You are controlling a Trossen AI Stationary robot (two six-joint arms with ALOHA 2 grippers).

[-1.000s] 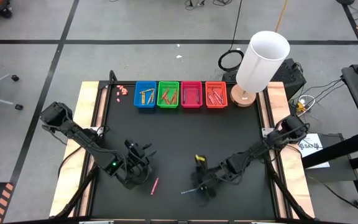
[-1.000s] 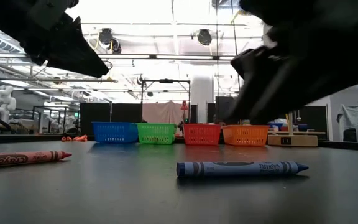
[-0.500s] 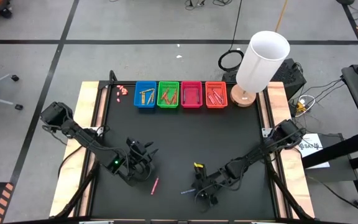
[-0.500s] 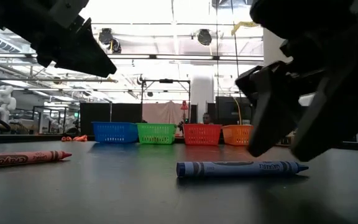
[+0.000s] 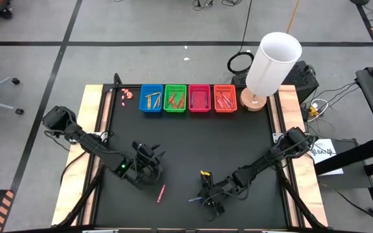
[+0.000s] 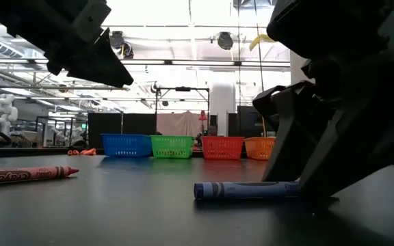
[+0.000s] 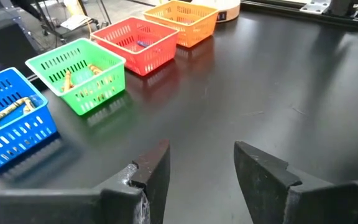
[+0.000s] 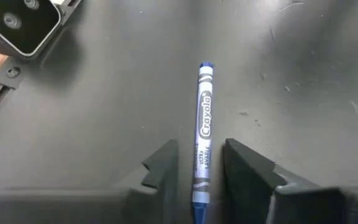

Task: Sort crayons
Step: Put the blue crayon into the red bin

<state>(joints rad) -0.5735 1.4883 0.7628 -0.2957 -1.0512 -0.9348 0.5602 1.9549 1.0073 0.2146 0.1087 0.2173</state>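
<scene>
High view puts the blue crayon [image 5: 195,199] near the tabletop's [image 5: 238,145] six o'clock edge, lying flat on the black surface. The right tool [image 5: 207,196] is down over its three o'clock end; in the right wrist view the crayon [image 8: 202,134] runs between the two dark fingers [image 8: 163,165], which stand narrowly apart on either side of it, and I cannot tell whether they touch its paper wrap. The low view shows the same crayon [image 6: 245,190] flat on the surface with the right tool [image 6: 306,171] reaching down to its far end.

At about nine o'clock from the blue crayon lies a red crayon [image 5: 161,193], also flat, on its own. Just beyond it, toward ten o'clock, the left tool [image 5: 149,160] hangs above the tabletop with its fingers [image 7: 156,174] moderately apart and nothing between them.

Along the twelve o'clock edge four baskets stand in a row: blue basket [image 5: 151,98], green basket [image 5: 175,98], pink basket [image 5: 199,98] and orange basket [image 5: 225,98], with crayons visible inside at least the blue, green and orange ones. A cluster of small pinkish bits [image 5: 127,94] lies at nine o'clock of the blue basket. A white cylinder on a wooden base [image 5: 272,65] stands at three o'clock of the orange basket.
</scene>
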